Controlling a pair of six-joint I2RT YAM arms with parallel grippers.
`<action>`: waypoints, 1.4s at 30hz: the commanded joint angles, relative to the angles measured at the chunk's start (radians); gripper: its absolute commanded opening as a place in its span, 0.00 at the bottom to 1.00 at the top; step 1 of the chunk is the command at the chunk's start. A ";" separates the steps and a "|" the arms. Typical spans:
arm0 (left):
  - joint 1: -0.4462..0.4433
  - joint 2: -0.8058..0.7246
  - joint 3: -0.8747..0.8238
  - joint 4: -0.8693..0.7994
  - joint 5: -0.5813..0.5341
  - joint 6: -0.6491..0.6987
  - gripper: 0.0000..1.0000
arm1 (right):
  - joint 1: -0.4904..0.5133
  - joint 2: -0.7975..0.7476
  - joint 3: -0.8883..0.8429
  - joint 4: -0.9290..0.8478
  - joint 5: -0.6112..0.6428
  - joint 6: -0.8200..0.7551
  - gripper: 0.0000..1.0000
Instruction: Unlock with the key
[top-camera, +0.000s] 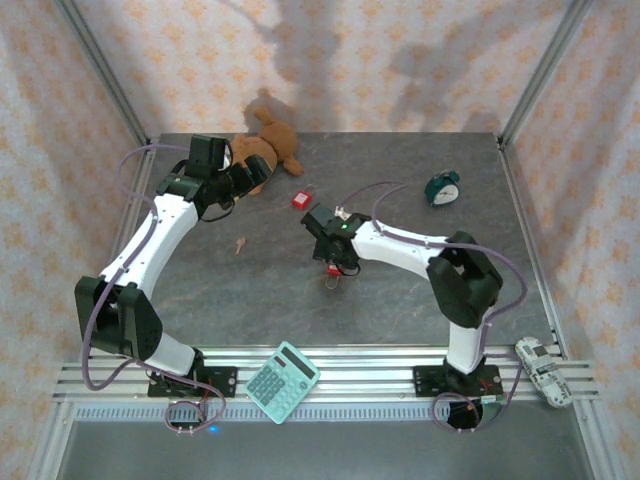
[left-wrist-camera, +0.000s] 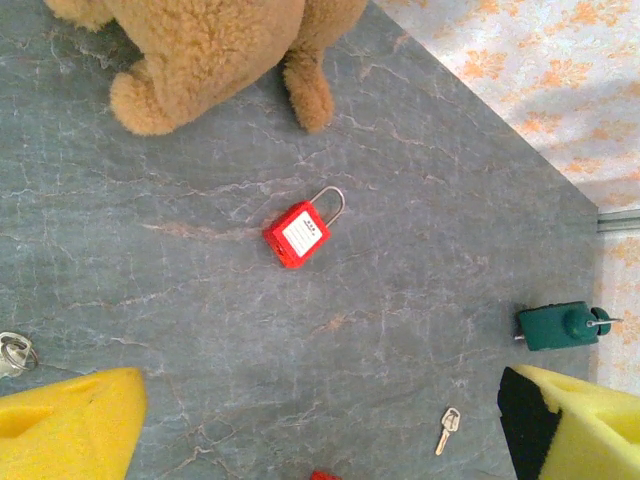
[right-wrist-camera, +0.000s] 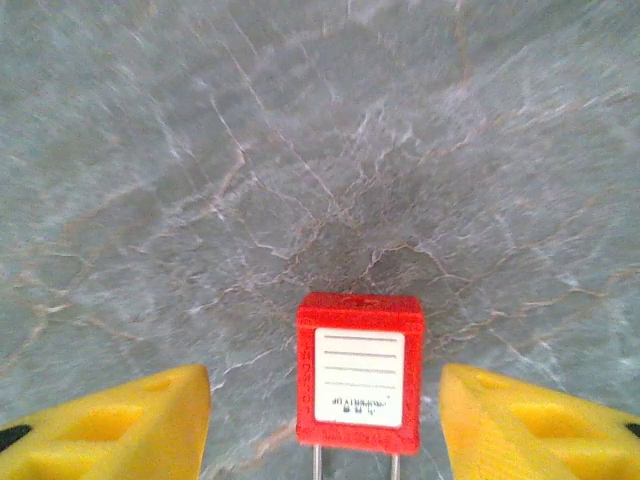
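**Right pincer released around the near padlock**

At the worktop's (top-camera: 420, 300) near edge a mint calculator (top-camera: 282, 382) lies on the rails, with a white object (top-camera: 540, 371) at the right end; I cannot tell what that object is.

Further in, the right pincer (top-camera: 333, 262) hangs low over the near padlock (right-wrist-camera: 360, 375). Its yellow fingers (right-wrist-camera: 110, 425) stand apart, one on each side of the red body with a gap on both sides, grasping nothing. The padlock lies flat, label up.

A small key (top-camera: 240, 245) lies alone to the left, well apart from both locks.

Beyond it the far padlock (left-wrist-camera: 298, 233) lies flat, shackle closed. A green alarm clock (top-camera: 443, 188) sits to the right.

Farthest, the left pincer (top-camera: 245, 178) hovers beside the teddy bear (top-camera: 265, 150), spread wide and empty.
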 joint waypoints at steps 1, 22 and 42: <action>-0.004 -0.034 -0.008 0.022 0.010 -0.012 0.92 | -0.029 -0.107 0.013 -0.102 0.148 -0.073 0.62; -0.014 -0.008 -0.013 0.032 0.021 -0.012 0.92 | -0.366 0.041 -0.026 -0.187 0.176 -0.517 0.37; -0.017 0.010 -0.007 0.028 0.024 -0.005 0.91 | -0.419 0.141 0.022 -0.124 0.017 -0.603 0.13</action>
